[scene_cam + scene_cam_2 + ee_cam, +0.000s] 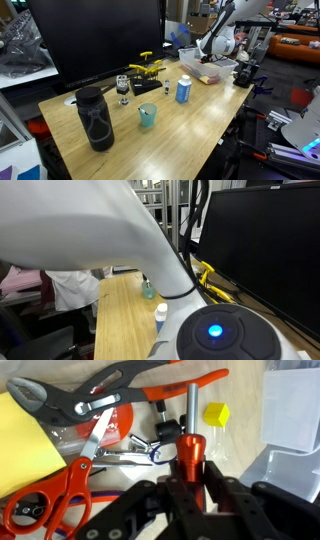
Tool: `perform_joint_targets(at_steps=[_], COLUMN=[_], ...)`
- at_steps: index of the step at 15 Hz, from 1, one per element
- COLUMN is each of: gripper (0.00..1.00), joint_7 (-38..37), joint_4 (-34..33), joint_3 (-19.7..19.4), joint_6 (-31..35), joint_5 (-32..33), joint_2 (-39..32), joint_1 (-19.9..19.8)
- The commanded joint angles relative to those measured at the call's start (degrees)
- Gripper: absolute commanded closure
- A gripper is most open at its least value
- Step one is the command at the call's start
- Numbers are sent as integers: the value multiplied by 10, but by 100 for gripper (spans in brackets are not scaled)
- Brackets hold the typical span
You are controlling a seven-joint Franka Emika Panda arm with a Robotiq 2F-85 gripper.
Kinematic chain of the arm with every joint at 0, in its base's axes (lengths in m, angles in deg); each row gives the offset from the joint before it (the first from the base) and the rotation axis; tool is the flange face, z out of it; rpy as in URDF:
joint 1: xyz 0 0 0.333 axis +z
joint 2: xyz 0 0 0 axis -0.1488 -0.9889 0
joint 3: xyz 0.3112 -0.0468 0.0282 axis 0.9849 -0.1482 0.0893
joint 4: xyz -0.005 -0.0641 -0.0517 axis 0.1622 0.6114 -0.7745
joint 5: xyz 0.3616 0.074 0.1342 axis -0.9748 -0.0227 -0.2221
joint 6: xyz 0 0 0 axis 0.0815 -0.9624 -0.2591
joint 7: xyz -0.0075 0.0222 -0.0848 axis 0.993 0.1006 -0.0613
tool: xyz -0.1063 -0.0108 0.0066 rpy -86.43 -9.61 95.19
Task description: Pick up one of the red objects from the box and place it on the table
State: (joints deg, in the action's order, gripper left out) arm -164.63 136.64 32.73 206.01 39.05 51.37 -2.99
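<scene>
In the wrist view my gripper point(190, 482) is shut on the red object point(190, 453), a red cylinder with a metal rod sticking up from its far end. It is inside the clear box point(292, 460), among other tools. In an exterior view the box point(222, 76) stands at the far right corner of the wooden table point(190, 130), and the arm reaches down into it, hiding the gripper point(207, 58). In an exterior view the arm fills most of the picture and only a strip of the table point(118, 315) shows.
The box also holds orange-handled pliers point(150, 395), red-handled scissors point(50, 500), a yellow cube point(215, 414) and a yellow pad point(25, 445). On the table stand a blue-and-white bottle point(184, 90), a teal cup point(147, 115), a black bottle point(95, 120), a glass point(123, 88) and yellow pieces point(146, 68).
</scene>
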Motion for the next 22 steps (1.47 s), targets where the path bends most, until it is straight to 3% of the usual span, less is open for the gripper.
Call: perform_joint_targets(at_steps=[1,6,7,12,14,17,22], gripper=[93,93,93,93,93,93,93], joint_7=[-9,-37,-24,-28,-58,-80,-110], joint_4=[3,-2,-29,-91,-105,-114,-112], joint_3=[44,99,79,74,81,151,313], joint_6=[48,123,93,90,89,88,88], joint_5=[-2,11,-16,-24,12,87,255], joint_2=[6,-3,-2,-10,-10,-2,-12], joint_1=[-36,-83,-64,-64,-74,-134,-291])
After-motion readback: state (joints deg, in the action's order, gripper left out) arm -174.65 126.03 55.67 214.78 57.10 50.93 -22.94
